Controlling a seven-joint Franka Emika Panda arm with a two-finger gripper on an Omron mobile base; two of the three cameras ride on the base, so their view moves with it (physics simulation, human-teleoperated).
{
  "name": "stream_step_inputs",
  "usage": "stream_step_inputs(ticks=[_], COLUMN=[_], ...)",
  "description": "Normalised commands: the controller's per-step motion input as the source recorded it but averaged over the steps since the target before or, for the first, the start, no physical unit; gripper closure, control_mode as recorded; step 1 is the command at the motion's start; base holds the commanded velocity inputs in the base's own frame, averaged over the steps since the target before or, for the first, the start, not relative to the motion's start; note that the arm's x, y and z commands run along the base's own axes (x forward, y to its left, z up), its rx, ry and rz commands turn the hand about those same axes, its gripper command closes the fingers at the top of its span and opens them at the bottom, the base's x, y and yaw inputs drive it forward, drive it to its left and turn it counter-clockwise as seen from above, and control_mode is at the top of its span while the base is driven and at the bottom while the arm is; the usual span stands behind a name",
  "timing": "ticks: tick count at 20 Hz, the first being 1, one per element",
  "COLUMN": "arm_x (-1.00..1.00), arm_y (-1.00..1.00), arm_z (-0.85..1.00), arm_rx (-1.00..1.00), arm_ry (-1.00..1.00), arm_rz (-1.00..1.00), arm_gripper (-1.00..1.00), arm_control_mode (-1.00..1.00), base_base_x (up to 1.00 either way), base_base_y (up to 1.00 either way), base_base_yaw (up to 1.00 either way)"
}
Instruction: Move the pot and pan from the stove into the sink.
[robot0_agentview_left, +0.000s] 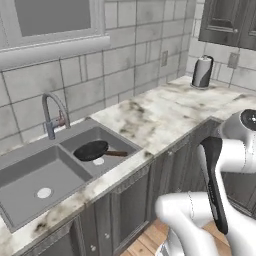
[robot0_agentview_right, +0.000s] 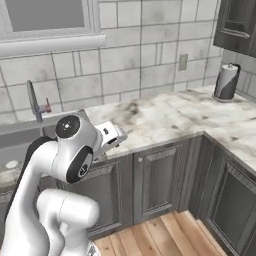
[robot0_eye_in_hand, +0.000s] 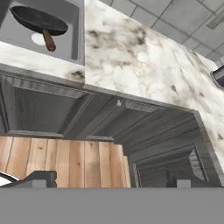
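Nearest me, my gripper (robot0_eye_in_hand: 111, 177) hangs empty over the wooden floor (robot0_eye_in_hand: 65, 162) in front of the dark cabinets (robot0_eye_in_hand: 48, 109), its two fingertips spread wide apart with nothing between them.

Beyond the cabinet fronts, the pan (robot0_agentview_left: 93, 149) already lies in the right basin of the sink (robot0_agentview_left: 30, 172), tilted a little, its brown handle pointing right toward the basin wall. I judge that half of the job done. The pot and the stove are out of my sight from here, so I expect I must drive the base before I can reach for the pot.

The pot should be stiff metal, heavier than the pan and slick on its straight sides. I would not try to span its body; pinching the rim wall, one finger inside and one outside, seems the surer hold, kept level so it does not swing.

The left base view gives me both basins, the arched faucet (robot0_agentview_left: 52, 112) behind them and the marble counter (robot0_agentview_left: 165, 112) running right to a cylindrical holder (robot0_agentview_left: 202, 71) near the far corner. The right base view has my own arm across the sink, though it shows the corner cabinets and floor better. The hand view looks steeply down and gives the clearest look at the pan's handle (robot0_eye_in_hand: 48, 40).
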Motion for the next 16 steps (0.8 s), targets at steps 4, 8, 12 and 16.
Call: stream_step_inputs(ticks=[4, 8, 12, 16], arm_x=[0.00, 0.00, 0.00, 0.00], arm_y=[0.00, 0.00, 0.00, 0.00], arm_z=[0.00, 0.00, 0.00, 0.00], arm_rx=[0.00, 0.00, 0.00, 0.00], arm_ry=[0.00, 0.00, 0.00, 0.00], arm_rz=[0.00, 0.00, 0.00, 0.00], arm_gripper=[-1.00, -1.00, -1.00, -1.00], arm_control_mode=[1.00, 1.00, 1.00, 1.00], base_base_x=[0.00, 0.00, 0.00, 0.00], base_base_y=[-0.10, -0.09, -0.09, -0.10], base_base_yaw=[-0.50, -0.50, -0.50, -0.50])
